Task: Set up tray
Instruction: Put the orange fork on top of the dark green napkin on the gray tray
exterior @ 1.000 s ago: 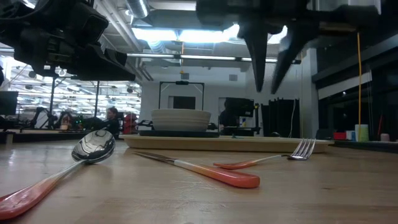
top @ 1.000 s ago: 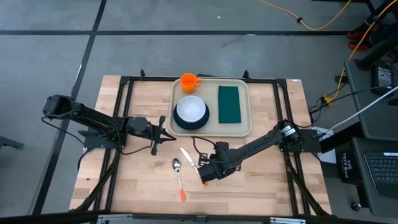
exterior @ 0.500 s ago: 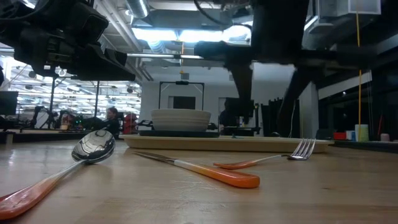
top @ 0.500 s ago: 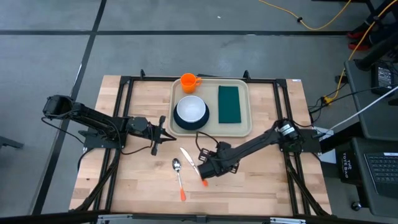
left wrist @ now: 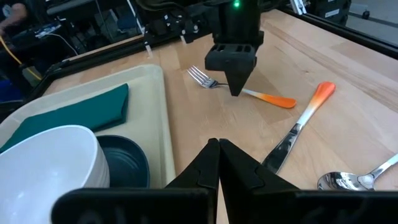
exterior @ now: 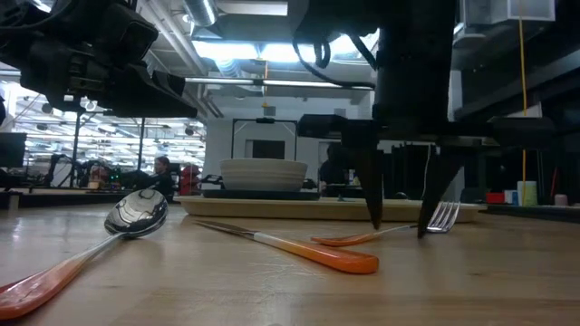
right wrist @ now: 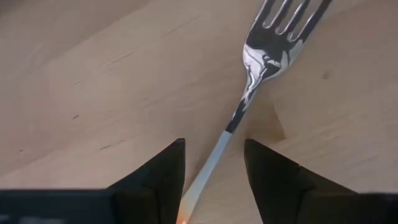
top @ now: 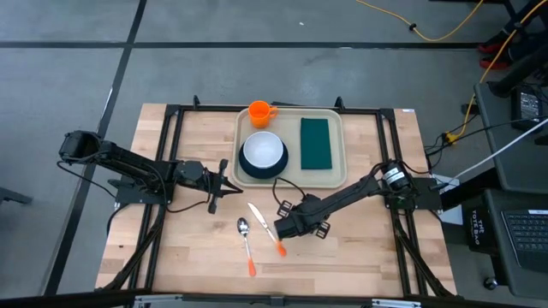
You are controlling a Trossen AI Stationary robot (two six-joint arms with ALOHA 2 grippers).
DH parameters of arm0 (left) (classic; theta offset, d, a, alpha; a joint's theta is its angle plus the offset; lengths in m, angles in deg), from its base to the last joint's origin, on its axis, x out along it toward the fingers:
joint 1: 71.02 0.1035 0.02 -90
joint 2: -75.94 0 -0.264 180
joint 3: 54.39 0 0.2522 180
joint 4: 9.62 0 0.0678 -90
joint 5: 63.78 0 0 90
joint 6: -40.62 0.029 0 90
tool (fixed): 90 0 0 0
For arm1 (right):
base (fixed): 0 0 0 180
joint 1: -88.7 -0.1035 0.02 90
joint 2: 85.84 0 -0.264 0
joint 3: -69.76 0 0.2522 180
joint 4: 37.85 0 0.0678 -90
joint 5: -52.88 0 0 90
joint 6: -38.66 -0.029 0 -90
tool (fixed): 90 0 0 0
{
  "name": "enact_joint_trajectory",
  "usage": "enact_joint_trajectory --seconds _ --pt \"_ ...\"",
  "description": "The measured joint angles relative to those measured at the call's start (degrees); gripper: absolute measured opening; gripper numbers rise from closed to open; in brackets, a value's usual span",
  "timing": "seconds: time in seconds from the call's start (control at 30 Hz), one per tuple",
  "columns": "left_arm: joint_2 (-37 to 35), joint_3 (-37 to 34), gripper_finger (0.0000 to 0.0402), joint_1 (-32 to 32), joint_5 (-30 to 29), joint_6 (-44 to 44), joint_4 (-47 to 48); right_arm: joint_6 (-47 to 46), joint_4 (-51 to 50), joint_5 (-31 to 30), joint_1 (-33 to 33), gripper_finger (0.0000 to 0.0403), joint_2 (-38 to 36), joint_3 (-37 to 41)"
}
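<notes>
The beige tray (top: 334, 175) at the table's far middle bears a white bowl (top: 262, 151) on a dark plate, a green napkin (top: 315, 143) and an orange cup (top: 260, 112). An orange-handled fork (right wrist: 261, 56) lies flat on the wood nearer the front. My right gripper (exterior: 401, 226) points down over it, open. Its fingers (right wrist: 163, 177) stand on either side of the fork's thin neck (right wrist: 219, 152) without touching it. In the high view the gripper (top: 289, 226) hides the fork. My left gripper (left wrist: 217, 158) hovers shut to the tray's left.
An orange-handled knife (top: 267, 229) and a spoon (top: 247, 244) lie flat on the wood just left of the fork, with the knife's handle (exterior: 331, 256) close to the fork's handle (exterior: 349, 240). Bare wood lies near the front edge and to the right.
My right gripper has come down from well above the table to just over the fork. It has rolled about its own axis and opened wider, so its fingers now straddle the fork's neck. Fork, knife and spoon lie where they were.
</notes>
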Motion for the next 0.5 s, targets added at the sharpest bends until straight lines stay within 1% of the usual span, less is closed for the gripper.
enact_joint_trajectory --seconds 0.2,0.5 --pt "0.0 0.0 0.0005 0.0 0.0 0.0 0.0 0.73 -0.7 2.11 1.01 0.0169 -0.1 0.39" --pt "0.01 0.0 0.0004 0.0 0.0 0.0 0.0 6.66 -4.02 4.64 1.36 0.0169 -0.03 0.5"
